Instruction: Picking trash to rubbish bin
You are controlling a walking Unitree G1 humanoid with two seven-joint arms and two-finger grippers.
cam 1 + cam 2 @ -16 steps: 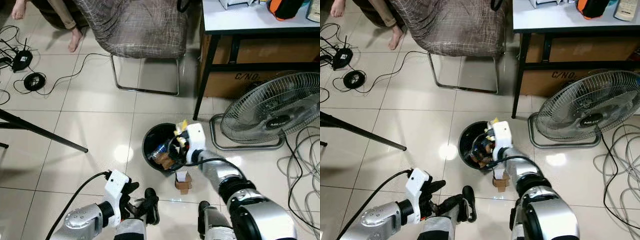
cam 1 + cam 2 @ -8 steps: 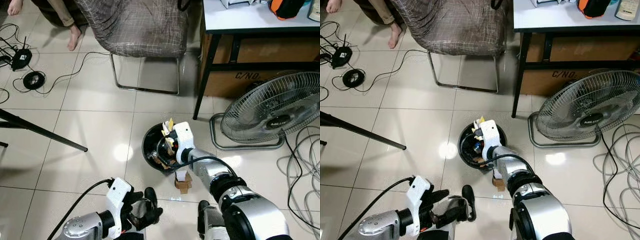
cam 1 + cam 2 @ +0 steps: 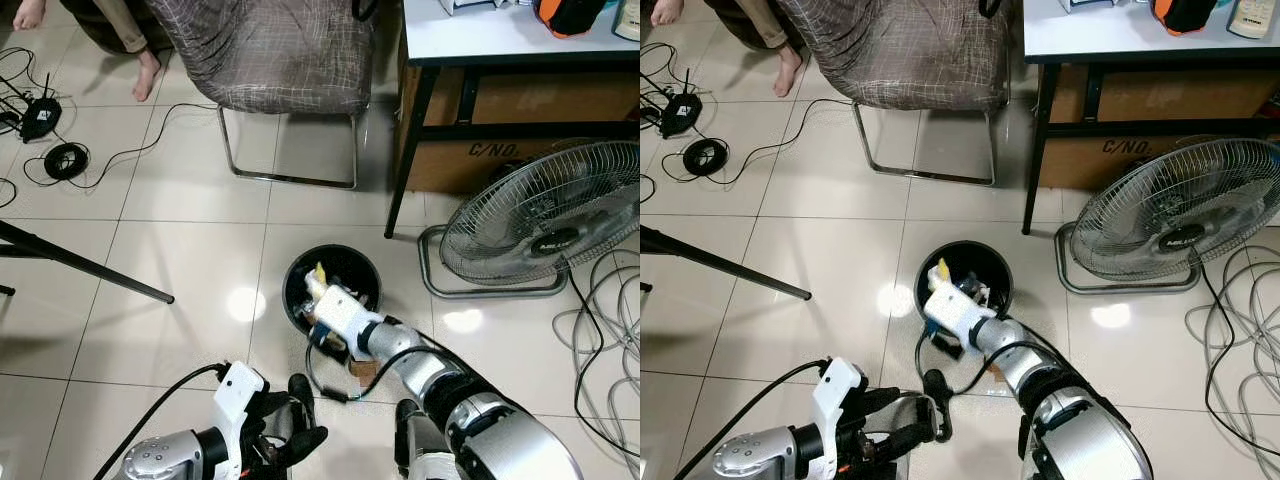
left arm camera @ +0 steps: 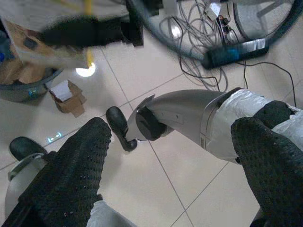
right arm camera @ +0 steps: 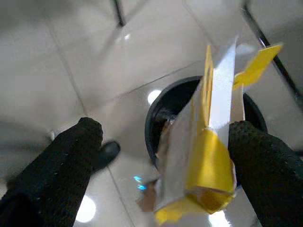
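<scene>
Pale glossy tiles run under everything here, with cables [image 3: 40,120] at ten o'clock, a draped chair [image 3: 270,60] at twelve, and a fan [image 3: 545,225] in front of the table [image 3: 500,40] at two o'clock. My left gripper [image 3: 290,440] hangs low at seven o'clock, idle, its fingers spread apart with nothing between them. At the centre stands the black bin [image 3: 962,280], already holding scraps. My right gripper [image 5: 165,165] hovers at the bin's near rim, its fingers set wide, with a yellow-and-white carton [image 5: 206,156] resting against one finger [image 5: 258,161]; I judge the hold loose, the carton about to go. It hangs partly over the rim, not squarely above the opening. To finish well, I should carry the wrist further over the bin's middle before letting go, so the carton falls inside rather than tipping onto the floor beside the small brown box [image 4: 68,97] that lies just next to the bin.
</scene>
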